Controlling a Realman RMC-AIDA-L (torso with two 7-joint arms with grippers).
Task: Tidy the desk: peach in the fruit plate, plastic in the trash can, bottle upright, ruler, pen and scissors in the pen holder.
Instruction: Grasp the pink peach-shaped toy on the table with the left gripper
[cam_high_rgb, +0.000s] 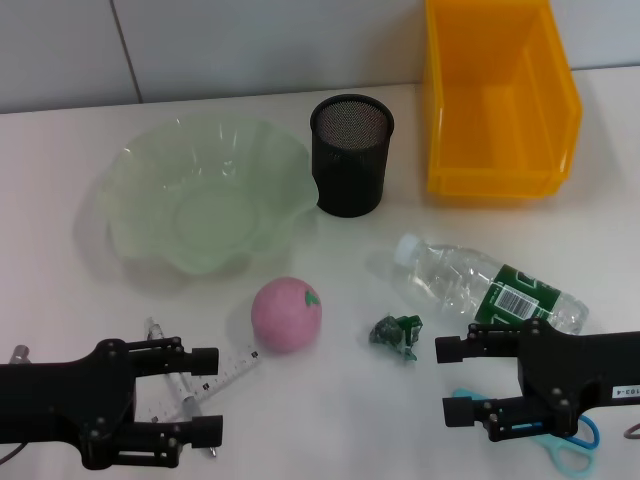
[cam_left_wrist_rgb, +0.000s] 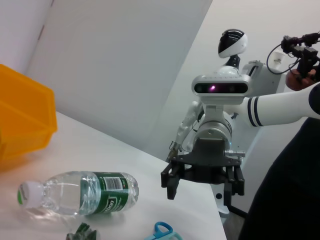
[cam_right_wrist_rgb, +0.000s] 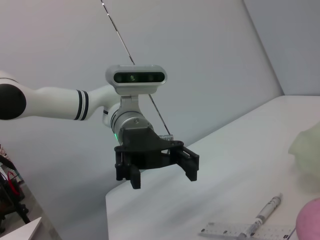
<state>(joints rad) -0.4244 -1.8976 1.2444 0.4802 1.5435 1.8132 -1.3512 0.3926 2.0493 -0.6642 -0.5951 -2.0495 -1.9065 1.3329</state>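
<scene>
I see left gripper (cam_high_rgb: 212, 394) lower left and right gripper (cam_high_rgb: 452, 380) lower right, both spread wide, grasping nothing.

Around the peach (cam_high_rgb: 287, 314), bare desk (cam_high_rgb: 330, 420) is left in front; passage rightward is narrowed by the plastic (cam_high_rgb: 397, 333), leftward by the ruler (cam_high_rgb: 215, 383).
</scene>
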